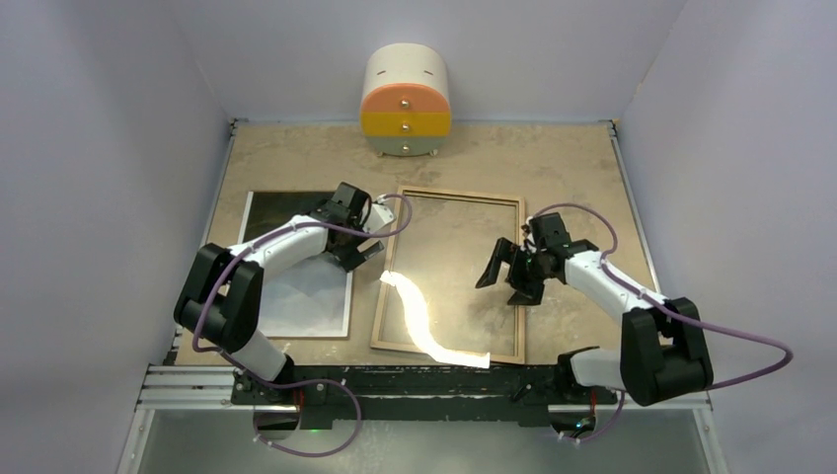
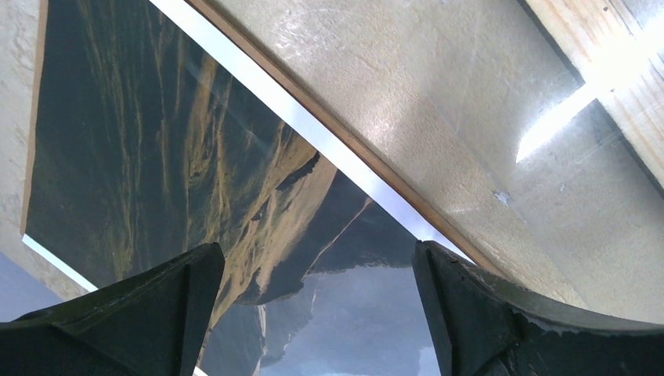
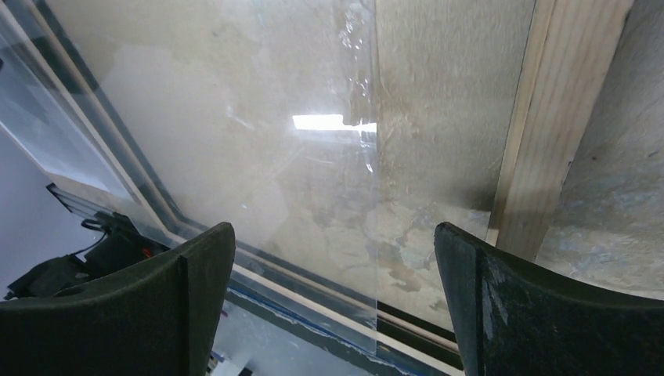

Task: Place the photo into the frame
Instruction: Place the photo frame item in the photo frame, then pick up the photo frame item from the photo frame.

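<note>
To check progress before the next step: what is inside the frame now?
Nothing; the clear glass pane lies askew on top, and the table shows through it. The frame lies wooden back up, so its front is hidden. The photo lies apart, left of it.

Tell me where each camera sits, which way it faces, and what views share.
Top external: above and behind the arm bases, looking down on the table, the photo, the frame and a drawer cabinet; both arms show, the left gripper and right gripper open.
Left wrist: on the left arm, facing down at the photo, part of the frame beyond; its dark fingers show.
Right wrist: on the right arm, facing down through the frame's glass pane; its fingers show.
Shared: both wrist views catch the frame's light wood edge.
</note>
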Tool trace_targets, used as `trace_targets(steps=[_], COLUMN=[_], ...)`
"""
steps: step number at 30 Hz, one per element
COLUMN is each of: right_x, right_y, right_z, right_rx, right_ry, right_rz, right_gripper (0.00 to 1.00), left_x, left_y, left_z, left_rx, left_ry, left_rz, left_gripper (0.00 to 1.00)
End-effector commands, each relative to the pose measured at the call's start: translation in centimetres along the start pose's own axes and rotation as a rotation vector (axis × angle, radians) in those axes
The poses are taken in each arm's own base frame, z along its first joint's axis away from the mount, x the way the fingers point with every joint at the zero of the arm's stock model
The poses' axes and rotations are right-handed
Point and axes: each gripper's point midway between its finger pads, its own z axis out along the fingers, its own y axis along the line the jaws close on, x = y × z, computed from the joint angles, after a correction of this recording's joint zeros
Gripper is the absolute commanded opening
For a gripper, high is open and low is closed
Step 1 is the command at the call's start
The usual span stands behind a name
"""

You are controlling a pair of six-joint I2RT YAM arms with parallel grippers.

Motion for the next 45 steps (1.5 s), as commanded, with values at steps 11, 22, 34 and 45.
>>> trace_targets(steps=[11, 22, 34, 45], right_x=[5.2, 5.9, 4.9, 3.9], right_y=[0.1, 0.5, 2.6, 2.4], right_z=[2.0, 4.4, 3.1, 2.8], right_rx=[-0.108, -0.177, -0.402, -0.467], right_ry=[0.152, 0.114, -0.061, -0.173], right_rz=[0.048, 0.09, 0.18, 0.267], right_gripper=[0.96, 0.94, 0.9, 0.87], left_x=[-0.8, 0.1, 0.2, -1.0], left_y=[-1.5, -2.9, -4.3, -5.1], left_z=[0.0, 0.8, 1.1, 0.4], left_rx=[0.008, 0.048, 0.084, 0.134], left_ry=[-0.035, -0.008, -0.007, -0.055], left_rz=[0.016, 0.027, 0.029, 0.016], left_gripper=[1.0, 1.0, 1.0, 1.0])
